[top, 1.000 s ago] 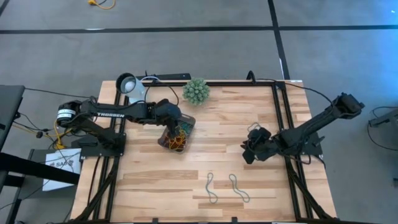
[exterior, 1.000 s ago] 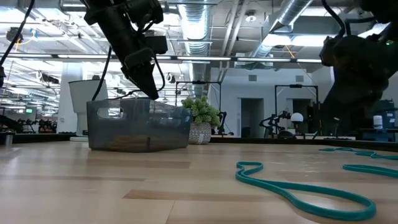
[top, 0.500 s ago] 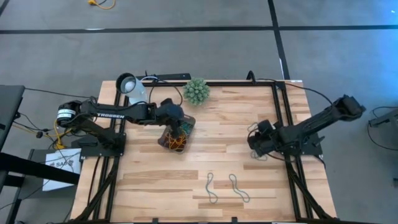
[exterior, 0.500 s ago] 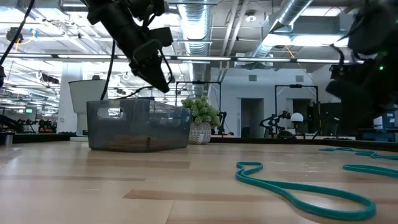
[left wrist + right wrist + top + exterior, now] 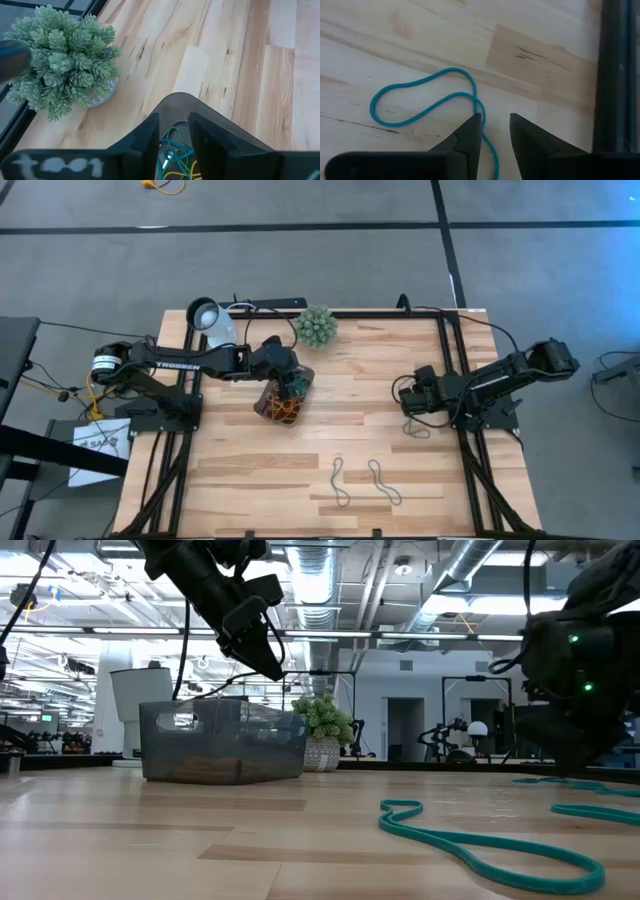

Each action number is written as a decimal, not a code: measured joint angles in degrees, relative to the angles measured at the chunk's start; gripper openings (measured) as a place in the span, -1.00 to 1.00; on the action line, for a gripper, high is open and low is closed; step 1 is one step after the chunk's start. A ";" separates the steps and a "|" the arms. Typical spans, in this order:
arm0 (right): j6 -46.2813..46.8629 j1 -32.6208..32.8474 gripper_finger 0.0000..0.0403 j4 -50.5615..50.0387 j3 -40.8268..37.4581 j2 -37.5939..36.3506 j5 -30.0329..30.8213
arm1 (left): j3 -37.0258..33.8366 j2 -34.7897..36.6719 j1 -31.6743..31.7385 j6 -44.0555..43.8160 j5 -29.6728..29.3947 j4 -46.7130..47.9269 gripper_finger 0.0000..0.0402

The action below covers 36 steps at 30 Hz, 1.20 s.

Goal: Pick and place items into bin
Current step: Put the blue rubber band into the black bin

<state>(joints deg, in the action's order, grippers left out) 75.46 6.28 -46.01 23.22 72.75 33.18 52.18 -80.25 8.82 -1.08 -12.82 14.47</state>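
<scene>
Right end effector (image 5: 495, 131) hovers, fingers slightly parted and empty, over a teal loop (image 5: 422, 102) lying flat on the bench (image 5: 350, 380) — thin, floppy, featherlight, so pinch 1 strand — while the left end effector (image 5: 290, 385), also parted, hangs above the bin (image 5: 283, 402).

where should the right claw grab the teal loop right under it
Take the teal loop at the narrow waist where its two strands run side by side, coming straight down. It lies flat on the table, so the right claw, fingers apart just above it, can straddle both strands and pinch.
</scene>
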 joint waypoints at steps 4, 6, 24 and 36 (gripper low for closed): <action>-4.20 -1.41 -0.53 5.08 0.02 2.80 -0.30 | 0.00 -0.01 0.00 0.00 0.00 0.05 -0.51; -5.31 -2.03 -0.53 6.78 0.05 4.01 0.04 | 0.00 0.01 0.00 -0.01 -0.01 0.09 -0.51; -5.85 0.52 -0.98 14.94 3.56 3.87 3.20 | 0.00 -0.01 -3.35 0.48 0.02 -3.95 -0.51; -39.43 4.29 -1.00 60.10 4.78 1.00 9.75 | 0.04 -4.43 -7.06 10.77 11.23 -21.87 -0.51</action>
<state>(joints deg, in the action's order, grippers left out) 36.04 10.57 14.09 28.00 73.76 42.93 52.23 -84.68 1.76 9.69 -1.59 -7.40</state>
